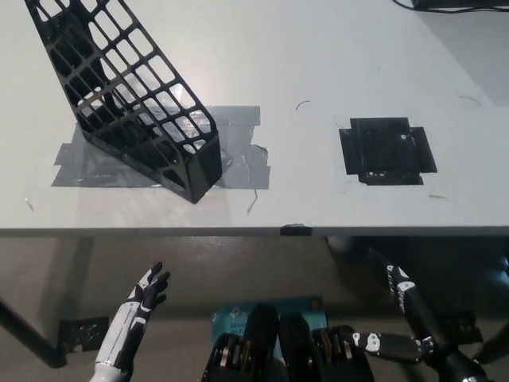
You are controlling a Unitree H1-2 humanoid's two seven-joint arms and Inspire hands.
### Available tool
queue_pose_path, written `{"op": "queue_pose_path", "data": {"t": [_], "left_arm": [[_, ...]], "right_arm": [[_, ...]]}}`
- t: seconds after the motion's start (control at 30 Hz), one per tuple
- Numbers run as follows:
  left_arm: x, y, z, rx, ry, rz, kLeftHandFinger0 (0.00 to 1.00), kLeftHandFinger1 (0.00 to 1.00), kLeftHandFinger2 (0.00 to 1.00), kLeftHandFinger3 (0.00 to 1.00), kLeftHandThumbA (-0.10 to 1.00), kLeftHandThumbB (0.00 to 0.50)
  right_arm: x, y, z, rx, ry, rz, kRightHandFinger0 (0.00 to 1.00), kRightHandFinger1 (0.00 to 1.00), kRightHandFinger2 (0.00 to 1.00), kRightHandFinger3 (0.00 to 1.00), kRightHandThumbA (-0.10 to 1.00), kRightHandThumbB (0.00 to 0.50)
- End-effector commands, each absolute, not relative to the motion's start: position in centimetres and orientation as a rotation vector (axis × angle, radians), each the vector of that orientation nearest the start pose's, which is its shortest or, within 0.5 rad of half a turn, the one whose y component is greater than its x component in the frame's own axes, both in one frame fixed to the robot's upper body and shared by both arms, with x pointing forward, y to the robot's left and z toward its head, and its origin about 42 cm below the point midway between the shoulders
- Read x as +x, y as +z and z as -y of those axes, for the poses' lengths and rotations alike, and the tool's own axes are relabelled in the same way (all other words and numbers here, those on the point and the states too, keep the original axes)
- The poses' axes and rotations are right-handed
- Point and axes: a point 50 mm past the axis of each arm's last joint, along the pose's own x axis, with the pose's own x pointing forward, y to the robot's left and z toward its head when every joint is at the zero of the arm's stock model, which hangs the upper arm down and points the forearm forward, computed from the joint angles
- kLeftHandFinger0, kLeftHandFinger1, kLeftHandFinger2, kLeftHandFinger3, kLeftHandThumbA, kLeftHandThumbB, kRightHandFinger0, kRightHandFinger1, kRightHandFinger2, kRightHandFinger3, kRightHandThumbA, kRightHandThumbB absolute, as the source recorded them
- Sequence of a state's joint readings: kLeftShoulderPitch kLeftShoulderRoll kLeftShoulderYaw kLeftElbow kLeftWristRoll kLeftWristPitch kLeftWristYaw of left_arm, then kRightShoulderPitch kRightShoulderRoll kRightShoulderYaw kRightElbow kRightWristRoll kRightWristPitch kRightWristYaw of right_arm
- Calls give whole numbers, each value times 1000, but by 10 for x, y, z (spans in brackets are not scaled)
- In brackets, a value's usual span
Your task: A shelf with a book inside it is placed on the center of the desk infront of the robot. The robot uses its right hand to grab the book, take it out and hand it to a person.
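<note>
Now the black right hand [409,322] hangs below the counter's [318,64] near edge, fingers spread, empty; the white left hand [147,290] rests low, fingers apart. No book shows in the black wire-mesh shelf [127,95]; reaching in squarely through its open top looks best.

A white desk [318,72] with grey tape [235,151] patches stands over a dull grey floor [199,270].

White desk [318,56] with taped-down black shelf [127,95], black patch [387,151].

Grey tape patch [238,163] and black tape square [387,151] lie on the white desk [318,56].
</note>
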State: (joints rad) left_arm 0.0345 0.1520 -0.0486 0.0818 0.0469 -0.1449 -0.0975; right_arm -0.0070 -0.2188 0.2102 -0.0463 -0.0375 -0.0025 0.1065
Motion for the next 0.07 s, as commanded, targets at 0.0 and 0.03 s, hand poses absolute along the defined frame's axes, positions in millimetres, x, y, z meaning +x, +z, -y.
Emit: {"op": "queue_pose_path", "data": {"t": [0.0,0.03], "left_arm": [[269,83,-244,178,-153,77,1000,1000,1000,1000,970,224],[269,83,-244,178,-153,77,1000,1000,1000,1000,970,224]], "right_arm": [[285,113,216,-355,377,90,1000,1000,1000,1000,985,259],[285,113,216,-355,377,90,1000,1000,1000,1000,985,259]]}}
